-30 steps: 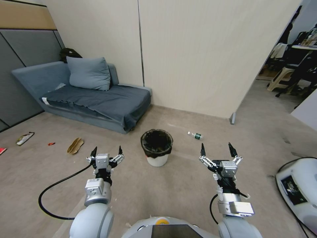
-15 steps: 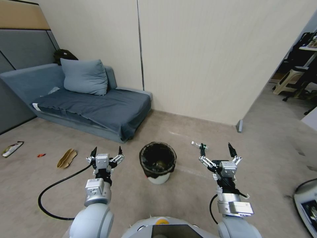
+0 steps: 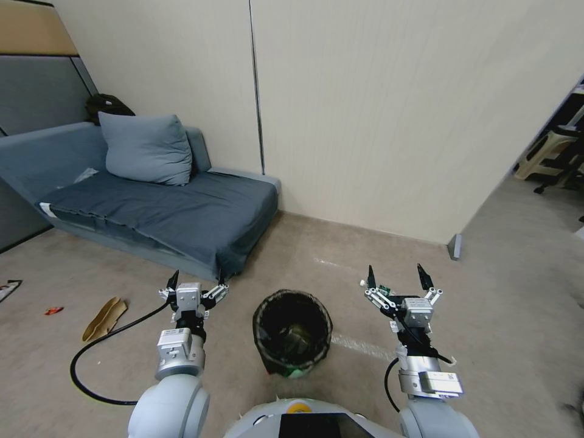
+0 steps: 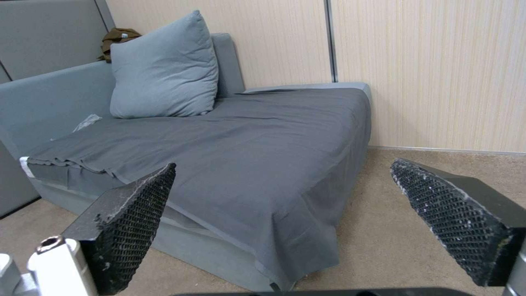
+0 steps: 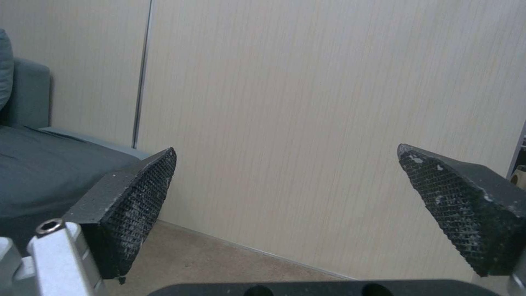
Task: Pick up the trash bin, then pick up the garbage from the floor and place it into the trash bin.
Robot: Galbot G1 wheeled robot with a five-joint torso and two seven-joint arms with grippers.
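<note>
Plastic and thin-walled, the trash bin [image 3: 292, 333] looks light and a little springy, a small round white bucket whose crinkled black liner bag folds over the rim. It stands upright on the floor [image 3: 499, 316], between the two claws and below them, somewhat nearer the robot's body than their tips. Something dull already lies at its bottom; what it is cannot be told.

The left claw [image 3: 196, 281] hangs spread wide, empty, beside the bin on its left, with the grey sofa [image 4: 230, 135] beyond it. The right claw [image 3: 395, 277] is likewise spread and empty, on the bin's right.

Judging by its build, the bin's best hold is the rim: one finger inside, one outside, pinching wall and liner together. The bag film is probably slick, so a grip on loose liner alone could slip or pull it out.

A green-labelled bottle [image 3: 382, 288] lies on the floor just past the right claw's tips. A tan curled piece [image 3: 103, 311] and a red scrap [image 3: 53, 310] lie well off to the left claw's outer side; all should be light.
</note>
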